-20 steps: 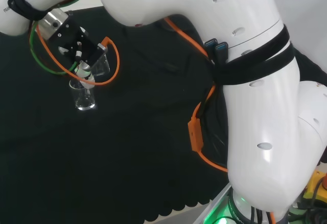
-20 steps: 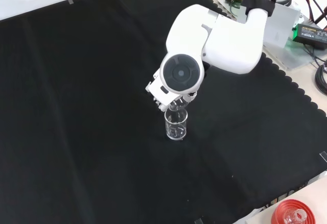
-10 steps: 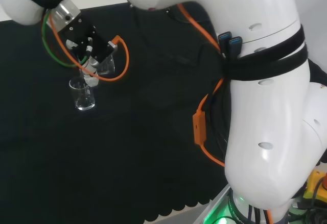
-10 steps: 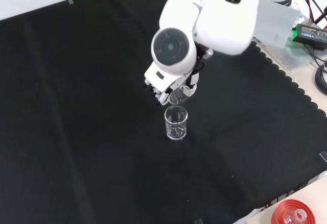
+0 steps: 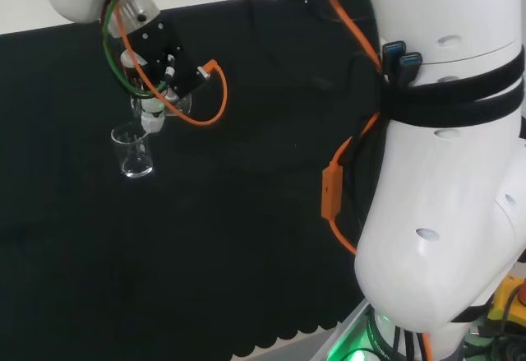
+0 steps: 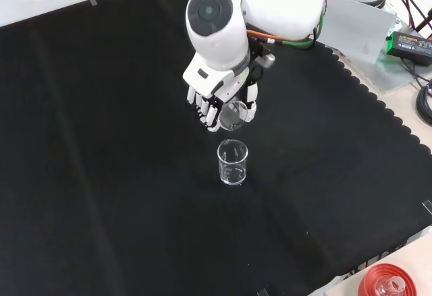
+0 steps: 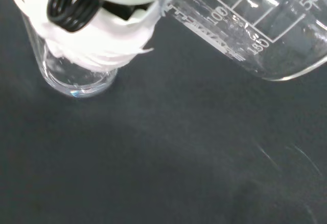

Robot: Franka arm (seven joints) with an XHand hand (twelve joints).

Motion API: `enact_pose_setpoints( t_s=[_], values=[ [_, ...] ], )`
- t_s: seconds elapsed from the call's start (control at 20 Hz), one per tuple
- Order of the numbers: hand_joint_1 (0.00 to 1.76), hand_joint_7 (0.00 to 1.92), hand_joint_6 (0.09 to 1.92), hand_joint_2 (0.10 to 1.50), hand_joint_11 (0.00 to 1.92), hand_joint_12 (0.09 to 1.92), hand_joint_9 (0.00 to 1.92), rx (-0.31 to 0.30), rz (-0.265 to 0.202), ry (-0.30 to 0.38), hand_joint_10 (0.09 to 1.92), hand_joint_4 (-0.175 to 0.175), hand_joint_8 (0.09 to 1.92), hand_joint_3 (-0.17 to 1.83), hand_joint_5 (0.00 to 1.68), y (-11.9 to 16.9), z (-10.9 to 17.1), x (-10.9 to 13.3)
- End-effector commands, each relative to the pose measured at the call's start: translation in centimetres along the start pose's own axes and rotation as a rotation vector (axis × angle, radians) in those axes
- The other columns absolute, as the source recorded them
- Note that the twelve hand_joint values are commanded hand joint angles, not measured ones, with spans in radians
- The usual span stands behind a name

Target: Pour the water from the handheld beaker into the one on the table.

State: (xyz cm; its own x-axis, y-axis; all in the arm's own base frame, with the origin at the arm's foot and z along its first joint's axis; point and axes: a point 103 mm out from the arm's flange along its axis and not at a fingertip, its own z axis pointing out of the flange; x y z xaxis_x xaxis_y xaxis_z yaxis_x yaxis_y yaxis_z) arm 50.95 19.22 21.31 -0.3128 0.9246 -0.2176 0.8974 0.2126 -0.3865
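A clear glass beaker [image 6: 233,163] stands upright on the black cloth; it also shows in the head view as the table beaker [image 5: 134,152] and close up in the wrist view [image 7: 76,73]. My hand [image 6: 217,99] hangs just above and beyond it in the front view, fingers curled round a second clear beaker [image 6: 233,115] that is tilted. In the head view the hand [image 5: 156,77] sits above and right of the standing beaker, with the held beaker [image 5: 171,105] beneath it. The wrist view shows the held beaker's graduated wall [image 7: 250,20]. Water is too clear to make out.
Black cloth [image 6: 101,174] covers the bench, with a scalloped edge at the front view's right. A red ribbed stand [image 6: 386,284] sits at the lower right corner. Orange cable [image 5: 333,188] loops along the arm's white links [image 5: 444,180]. Electronics lie at the upper right [image 6: 408,40].
The hand with its beaker has risen and drawn back from over the standing beaker, moving up in the front view and rightward in the head view. The standing beaker stayed put.
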Motion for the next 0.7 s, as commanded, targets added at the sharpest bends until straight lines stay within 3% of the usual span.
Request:
enact_pose_setpoints(
  t_s=[0.05,0.7],
  values=[
    [1.09,1.47,0.78,0.77,0.96,1.01,1.4,-0.074,-0.031,0.084,0.09,0.175,0.09,0.51,1.18,0.1,-0.4,-0.2],
    [1.09,1.47,0.79,0.78,0.89,1.04,1.4,-0.173,-0.052,0.209,0.09,0.175,0.09,0.51,1.18,0.8,1.1,-1.0]
  ],
)
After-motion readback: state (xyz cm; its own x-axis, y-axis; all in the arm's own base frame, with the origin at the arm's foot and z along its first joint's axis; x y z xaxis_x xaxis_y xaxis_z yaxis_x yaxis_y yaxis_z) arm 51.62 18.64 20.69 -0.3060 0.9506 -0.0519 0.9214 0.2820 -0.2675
